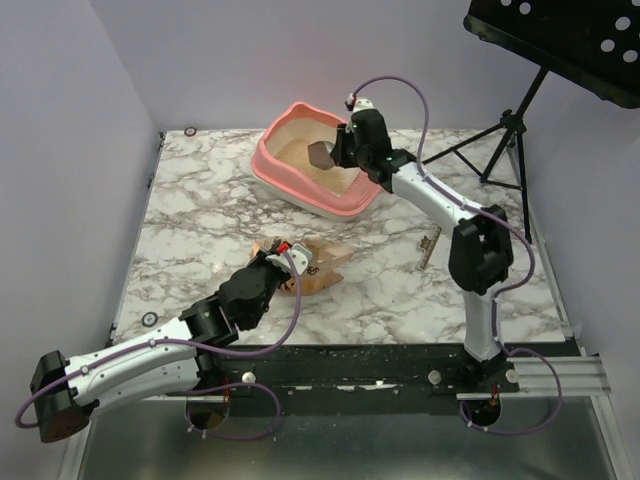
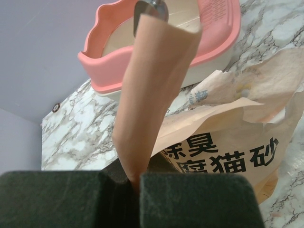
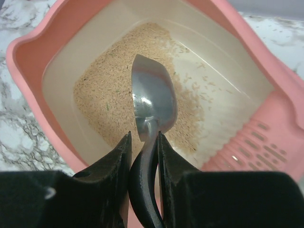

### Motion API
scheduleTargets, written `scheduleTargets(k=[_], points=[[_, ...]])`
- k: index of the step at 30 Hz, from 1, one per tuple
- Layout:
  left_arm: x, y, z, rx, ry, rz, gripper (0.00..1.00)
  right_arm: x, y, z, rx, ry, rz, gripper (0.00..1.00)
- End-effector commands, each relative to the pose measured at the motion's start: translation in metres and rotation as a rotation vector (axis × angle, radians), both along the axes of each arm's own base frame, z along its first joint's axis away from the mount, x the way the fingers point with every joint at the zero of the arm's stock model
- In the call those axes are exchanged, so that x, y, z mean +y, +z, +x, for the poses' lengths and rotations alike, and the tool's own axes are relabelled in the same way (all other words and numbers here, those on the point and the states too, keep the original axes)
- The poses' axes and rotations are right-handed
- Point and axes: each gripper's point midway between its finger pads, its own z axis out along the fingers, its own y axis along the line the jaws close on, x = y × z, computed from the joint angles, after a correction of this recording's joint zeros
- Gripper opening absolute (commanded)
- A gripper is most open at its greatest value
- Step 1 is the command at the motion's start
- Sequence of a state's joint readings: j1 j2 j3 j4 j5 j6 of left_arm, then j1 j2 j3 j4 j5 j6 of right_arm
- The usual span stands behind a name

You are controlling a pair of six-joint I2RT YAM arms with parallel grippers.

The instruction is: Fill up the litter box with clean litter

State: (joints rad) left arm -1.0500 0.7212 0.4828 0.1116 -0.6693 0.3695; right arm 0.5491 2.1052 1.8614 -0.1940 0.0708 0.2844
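Seemingly the job was only partly done. Directly under the right gripper (image 3: 144,142), the clean litter (image 3: 104,104) made a thin patch on the middle of the floor of the litter box (image 3: 28,47). The cream bottom lay bare around the patch, so I judged that many more scoops were owed.

That gripper's fingers were drawn in to a narrow gap, pinching the dark handle of a metal scoop (image 3: 153,102). The bowl of the scoop hung over the patch, its shiny face bare of grains. The box itself stood toward the far side of the marble table (image 1: 200,210).

Nearer the bases, the left gripper (image 2: 135,183) had its pads pressed together on a rolled flap (image 2: 152,85) of the brown paper litter bag (image 2: 228,152), with the flap standing upright. The bag sat apart from the box, its printed side toward the wrist camera. How much litter it held could not be told.
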Motion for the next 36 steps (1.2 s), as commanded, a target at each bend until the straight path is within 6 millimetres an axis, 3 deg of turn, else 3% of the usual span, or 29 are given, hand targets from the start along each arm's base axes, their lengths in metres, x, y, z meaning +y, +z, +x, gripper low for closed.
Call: scheduleTargets(k=[1,7,14,24,28,36], points=[[0.000,0.022,0.000,-0.019,-0.002,-0.070,0.00,-0.031,0.082,-0.017,-0.195,-0.061,-0.013,0.01],[-0.004,0.021,-0.003,-0.003,-0.031,-0.062,0.00,-0.064,0.112,-0.072,-0.225,-0.063,0.019,0.01],[0.000,0.025,-0.005,-0.002,-0.026,-0.083,0.00,-0.096,0.149,-0.168,-0.197,0.038,0.089,0.01],[0.010,0.031,-0.005,-0.024,0.007,-0.088,0.00,-0.111,0.128,-0.305,-0.056,0.402,0.087,0.01],[0.013,0.033,-0.004,-0.030,0.019,-0.088,0.00,-0.112,0.121,-0.332,-0.050,0.508,0.081,0.01],[0.017,0.034,-0.005,-0.035,0.028,-0.089,0.00,-0.112,0.110,-0.342,-0.070,0.577,0.038,0.01]])
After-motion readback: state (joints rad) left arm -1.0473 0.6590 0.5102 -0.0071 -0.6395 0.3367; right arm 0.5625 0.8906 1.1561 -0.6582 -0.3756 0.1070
